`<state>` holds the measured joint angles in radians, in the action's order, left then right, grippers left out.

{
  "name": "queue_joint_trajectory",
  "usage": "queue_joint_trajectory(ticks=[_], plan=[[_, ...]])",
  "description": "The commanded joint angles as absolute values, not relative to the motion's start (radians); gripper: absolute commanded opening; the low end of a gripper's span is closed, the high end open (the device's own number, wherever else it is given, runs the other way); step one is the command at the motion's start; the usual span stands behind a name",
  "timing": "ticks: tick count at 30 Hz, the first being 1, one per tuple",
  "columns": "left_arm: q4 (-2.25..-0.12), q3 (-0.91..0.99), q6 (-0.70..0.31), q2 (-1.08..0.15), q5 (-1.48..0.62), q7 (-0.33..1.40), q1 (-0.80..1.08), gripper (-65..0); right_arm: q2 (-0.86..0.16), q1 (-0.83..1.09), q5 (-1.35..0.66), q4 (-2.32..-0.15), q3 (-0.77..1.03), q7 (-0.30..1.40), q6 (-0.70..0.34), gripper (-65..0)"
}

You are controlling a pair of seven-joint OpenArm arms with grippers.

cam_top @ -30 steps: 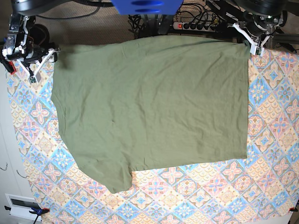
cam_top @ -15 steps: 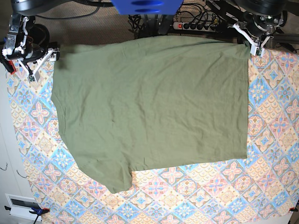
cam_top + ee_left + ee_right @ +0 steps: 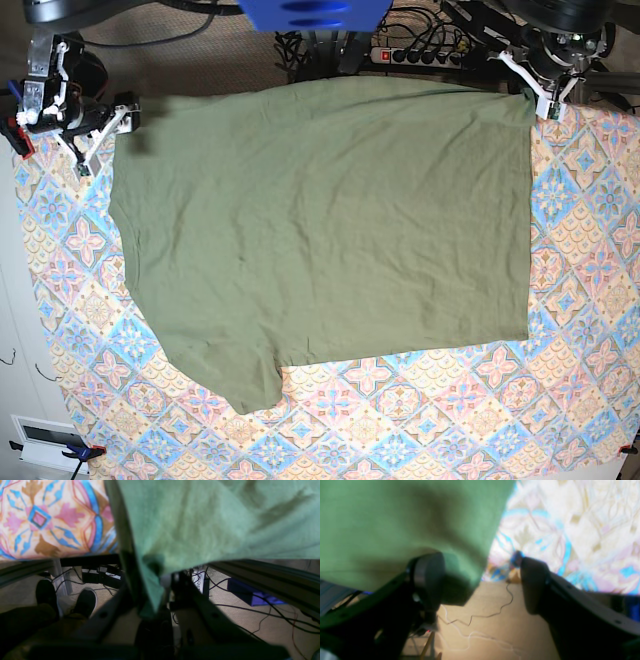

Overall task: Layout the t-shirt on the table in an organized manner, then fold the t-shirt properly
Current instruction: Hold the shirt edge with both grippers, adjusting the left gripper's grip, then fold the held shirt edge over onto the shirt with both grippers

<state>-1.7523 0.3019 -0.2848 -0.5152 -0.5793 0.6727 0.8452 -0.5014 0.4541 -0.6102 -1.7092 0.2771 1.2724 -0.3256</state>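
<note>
Olive t-shirt (image 3: 330, 235) flat, long axis crosswise, left jaws pinching corner, right jaws wide.

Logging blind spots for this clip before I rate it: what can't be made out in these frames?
- Far sleeve of the olive-green cotton t-shirt: base view, at the far edge of the pastel tile-pattern table, under the arms.
- Neck label: no view shows it.
- Left hand: left wrist view, blurred, fabric covers the pinch.
- Right hand: right wrist view, blurred; open, contact with the cloth unclear.
</note>
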Motion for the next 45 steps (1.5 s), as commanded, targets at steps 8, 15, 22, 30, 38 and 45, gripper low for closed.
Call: queue_joint_trajectory(ticks=[8, 15, 22, 30, 38, 45], plan=[[-1.765, 0.312, -0.285, -0.527, -0.585, 0.659, 0.852, -65.0, -0.51, 0.453, -0.615, -1.666, 0.285, 1.219, -0.326, -21.4], [-1.765, 0.312, -0.285, -0.527, -0.585, 0.657, 0.852, -65.0, -0.509, 0.455, -0.615, -1.666, 0.288, 1.225, -0.409, -35.5], [-1.767, 0.314, -0.285, -0.527, -0.587, 0.654, 0.852, -65.0, -0.509, 0.458, -0.616, -1.682, 0.294, 1.23, -0.621, -65.0], [-1.876, 0.323, -0.285, -0.526, -0.587, 0.654, 0.871, -65.0, -0.51, 0.481, -0.768, -1.715, 0.392, 1.231, -0.627, -64.9], [-1.919, 0.441, -0.285, -0.526, -0.746, 0.661, 0.875, -65.0, -0.512, 0.495, -0.834, -1.715, 0.478, 1.231, -0.627, -64.9], [-1.956, 0.489, -0.285, -0.526, -0.794, 0.661, 0.855, -65.0, -0.513, 0.487, -0.846, -1.768, 0.516, 1.231, -0.627, -64.9]])
